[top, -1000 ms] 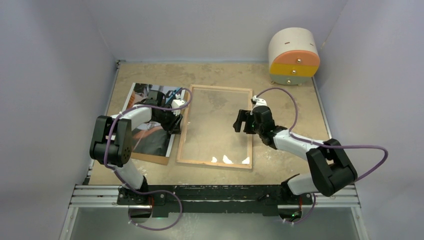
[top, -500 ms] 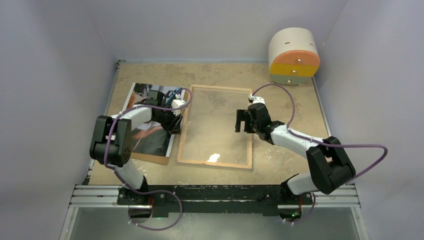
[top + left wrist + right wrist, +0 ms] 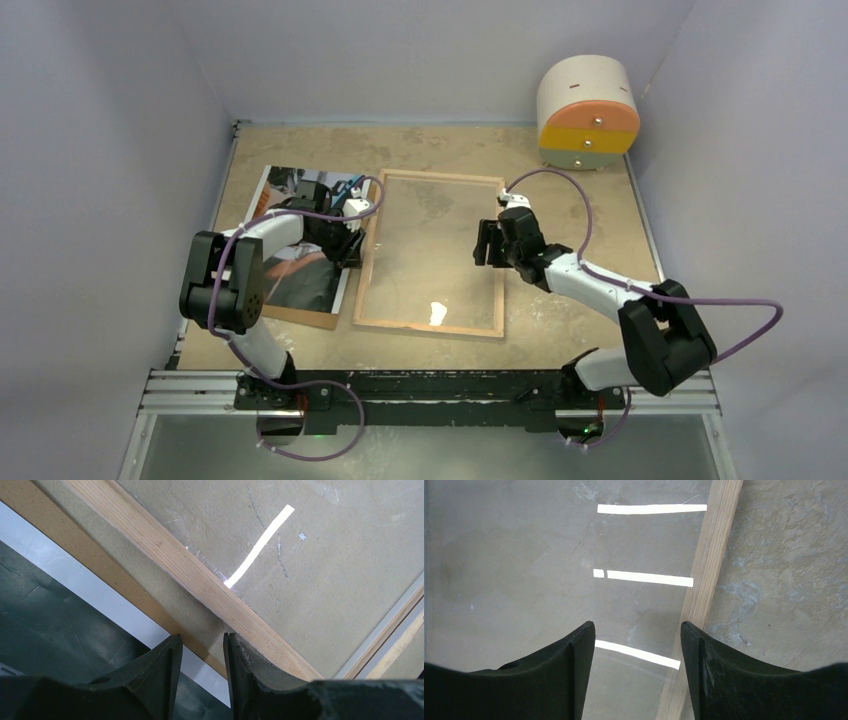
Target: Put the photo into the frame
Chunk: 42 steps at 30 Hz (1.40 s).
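Eased right hand (image 3: pixel 487 245) a touch farther along the frame (image 3: pixel 425 327) since a second before, and drew its jaws in from their widest. Noted glare on the glass (image 3: pixel 430 230) down from three patches by the near rail to one. Kept left hand (image 3: pixel 350 240) and the photo (image 3: pixel 300 280) where they were.

Found the frame lying flat mid-bench, wood side up, glass face down on the bench (image 3: pixel 560 170): the right way up for loading from behind. Found the photo left of it, picture up on the hardboard (image 3: pixel 300 317), partly under the left arm and not yet in the frame.

Held right hand open astride the right rail, one finger over glass and the wood running between the two, gripping nothing. Probably poised to steady or pinch that rail.

Held left hand at a narrow gap at the left rail, over the seam between frame and hardboard, with nothing seen pinched. Could not tell whether touching the wood. Judged both as bracing the frame before fetching the photo.
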Each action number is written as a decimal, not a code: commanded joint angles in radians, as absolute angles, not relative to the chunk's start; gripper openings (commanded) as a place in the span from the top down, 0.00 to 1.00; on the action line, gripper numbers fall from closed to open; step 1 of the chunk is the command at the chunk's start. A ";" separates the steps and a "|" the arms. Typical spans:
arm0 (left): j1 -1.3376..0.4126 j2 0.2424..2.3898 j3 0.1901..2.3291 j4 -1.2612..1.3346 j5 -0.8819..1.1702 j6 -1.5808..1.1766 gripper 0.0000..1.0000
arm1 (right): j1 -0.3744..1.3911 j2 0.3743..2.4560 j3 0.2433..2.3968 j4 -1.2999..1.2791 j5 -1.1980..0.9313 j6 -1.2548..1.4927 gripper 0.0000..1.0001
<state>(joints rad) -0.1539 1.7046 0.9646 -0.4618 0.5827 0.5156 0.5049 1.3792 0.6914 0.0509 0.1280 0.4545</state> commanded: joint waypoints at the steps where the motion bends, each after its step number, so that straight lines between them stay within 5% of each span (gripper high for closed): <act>1: -0.170 1.717 0.969 -0.463 0.568 0.520 0.60 | 0.510 1.419 0.693 0.052 0.133 0.473 0.35; 42: -0.170 1.716 0.982 -0.465 0.574 0.515 0.60 | 0.520 1.627 0.772 -0.097 0.289 0.548 0.39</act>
<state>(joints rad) -0.1539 1.7046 0.9653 -0.4633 0.5823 0.5156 0.5285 1.5799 0.7845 0.0578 0.2199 0.5346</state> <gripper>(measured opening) 0.402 0.612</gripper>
